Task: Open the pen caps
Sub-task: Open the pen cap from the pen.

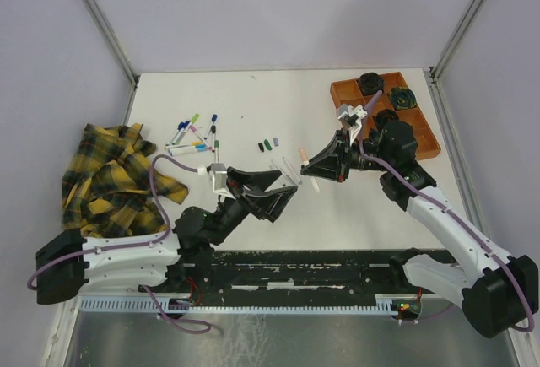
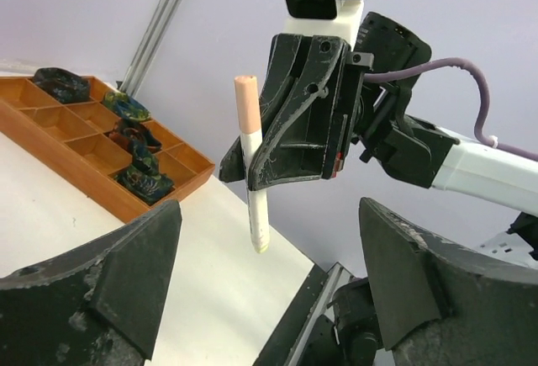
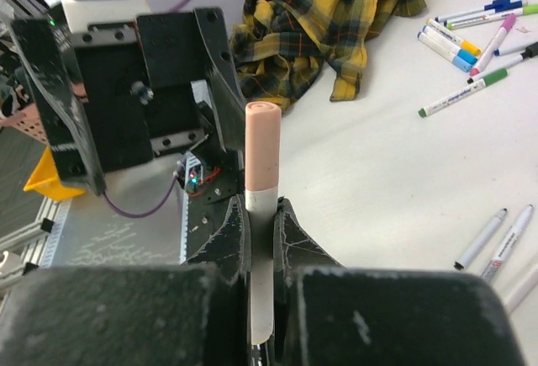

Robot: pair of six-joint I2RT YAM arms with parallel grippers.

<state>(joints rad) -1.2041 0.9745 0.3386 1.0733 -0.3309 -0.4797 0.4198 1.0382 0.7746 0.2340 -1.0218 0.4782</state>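
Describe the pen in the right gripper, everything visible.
The pen is a thin white barrel with a peach cap, smooth plastic by the look, cap on. It is held off the table, pinched mid-barrel by the shut right gripper, both ends sticking out. The open left gripper faces it without touching.

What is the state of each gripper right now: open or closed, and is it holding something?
Left gripper: open, holding nothing.
Right gripper: closed on a pen, with its peach cap still on.
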